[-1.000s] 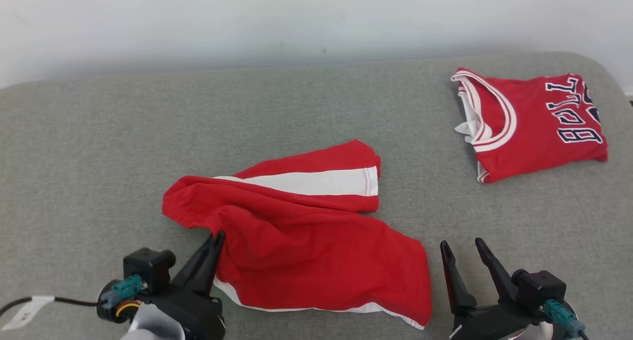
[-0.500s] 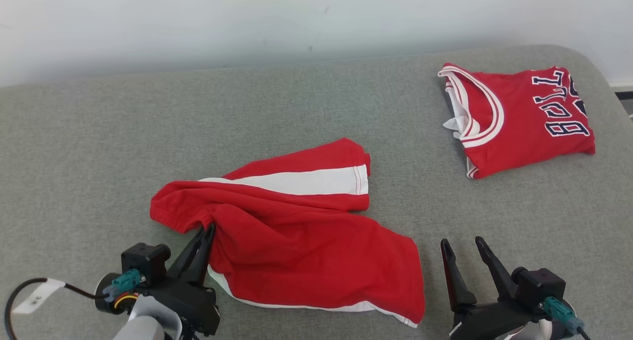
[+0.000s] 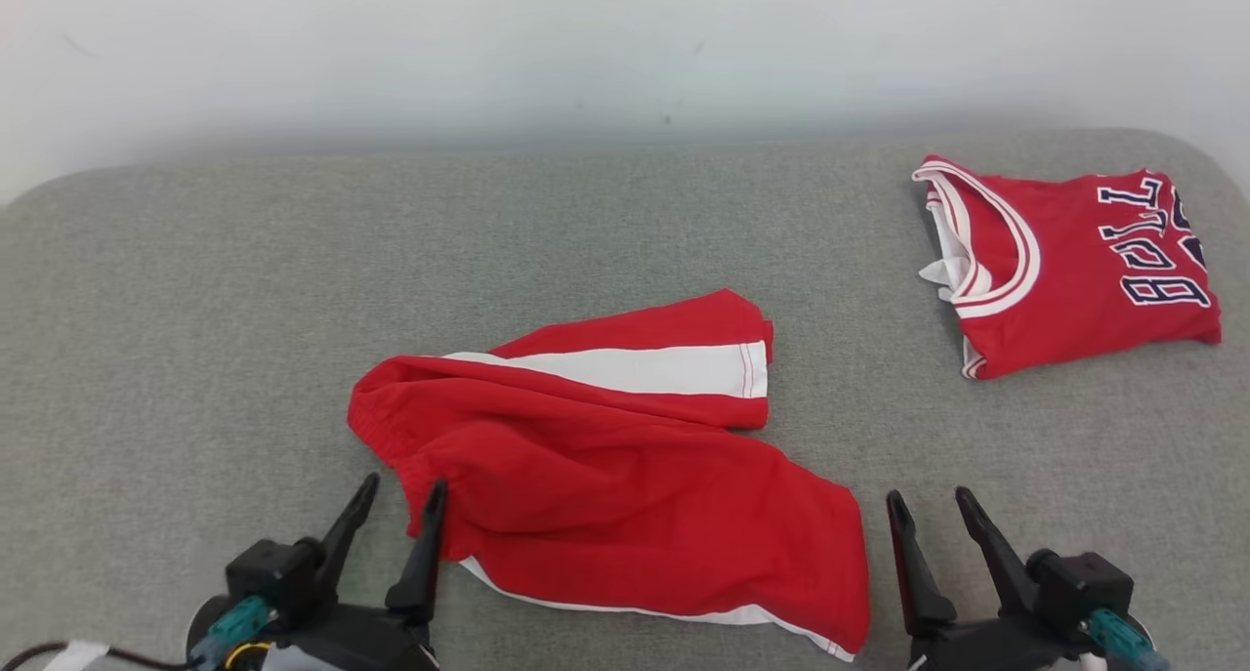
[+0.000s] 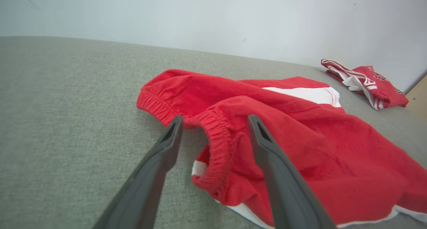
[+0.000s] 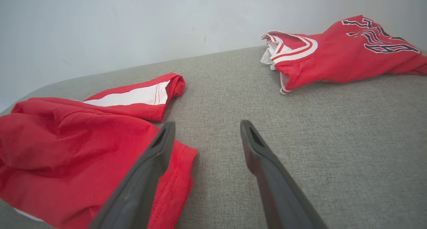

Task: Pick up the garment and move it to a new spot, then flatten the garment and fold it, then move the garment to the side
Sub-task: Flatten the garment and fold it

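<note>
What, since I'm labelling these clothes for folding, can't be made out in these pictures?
- Jersey lettering: in the head view it lies sideways and runs off over the fold at its right side; in the left wrist view it is too small.
- Red shorts: the lower layers and the waistband's full run are hidden by their own bunched cloth.
- Left gripper and right gripper: the wrists and arms are cut off by the head view's bottom edge.

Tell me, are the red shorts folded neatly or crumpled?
Crumpled. The red shorts lie bunched and wrinkled on the grey surface, legs angled apart, not stacked.
</note>
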